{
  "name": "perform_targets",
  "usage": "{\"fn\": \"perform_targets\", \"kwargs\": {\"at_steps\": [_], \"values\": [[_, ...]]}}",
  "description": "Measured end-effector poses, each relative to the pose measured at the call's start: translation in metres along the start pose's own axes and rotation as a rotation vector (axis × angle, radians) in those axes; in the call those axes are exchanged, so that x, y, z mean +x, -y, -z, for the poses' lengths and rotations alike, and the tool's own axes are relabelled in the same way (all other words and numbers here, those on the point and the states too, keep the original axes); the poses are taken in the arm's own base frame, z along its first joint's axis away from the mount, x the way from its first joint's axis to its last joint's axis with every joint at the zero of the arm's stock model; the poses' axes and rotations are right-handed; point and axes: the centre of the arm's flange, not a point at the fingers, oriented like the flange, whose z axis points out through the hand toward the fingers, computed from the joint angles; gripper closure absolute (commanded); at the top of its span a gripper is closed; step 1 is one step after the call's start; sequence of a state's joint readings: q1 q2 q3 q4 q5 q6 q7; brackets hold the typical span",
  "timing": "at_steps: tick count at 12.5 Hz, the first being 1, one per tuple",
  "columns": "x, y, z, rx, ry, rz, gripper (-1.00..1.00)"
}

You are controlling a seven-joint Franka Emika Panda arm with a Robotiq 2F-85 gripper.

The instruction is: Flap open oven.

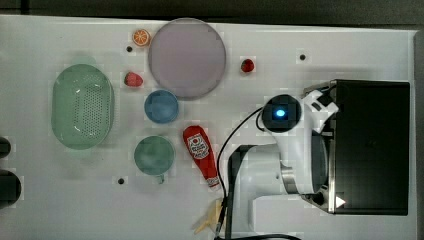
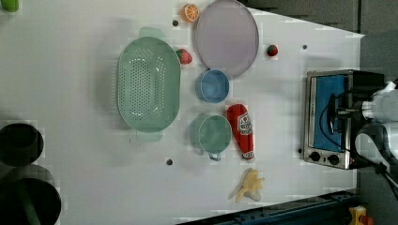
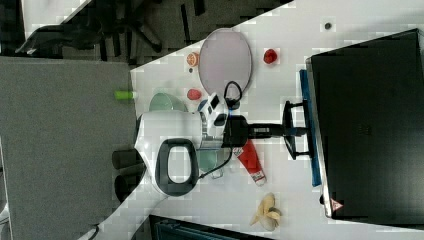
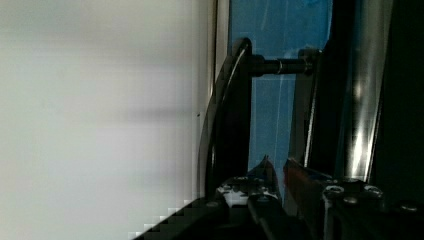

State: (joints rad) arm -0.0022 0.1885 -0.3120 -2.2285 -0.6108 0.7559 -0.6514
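From above, the arm (image 1: 295,150) covers the oven (image 1: 372,145) door. Dark cups (image 2: 21,143) are cut by the left view's left edge.

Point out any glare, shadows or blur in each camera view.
Top view: a bright blue light glows on the arm beside the oven. Left view: soft shadows beside the colander. Right view: the oven's black top is dark and featureless. Wrist view: the near gripper parts are blurred and dark, with streaky glare on the oven's metal frame.

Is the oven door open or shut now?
Shut, or nearly so. In the right view the blue glass door lies flat against the oven front, its handle sticking out.
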Motion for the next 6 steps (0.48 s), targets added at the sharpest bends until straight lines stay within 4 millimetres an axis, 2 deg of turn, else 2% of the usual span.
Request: {"fn": "perform_targets", "kwargs": {"at_steps": [3,6], "values": [[0.01,0.029,-0.003,-0.088,0.02,0.029,0.65],[0.017,0.074,-0.007,-0.159,0.026,0.037,0.65]]}}
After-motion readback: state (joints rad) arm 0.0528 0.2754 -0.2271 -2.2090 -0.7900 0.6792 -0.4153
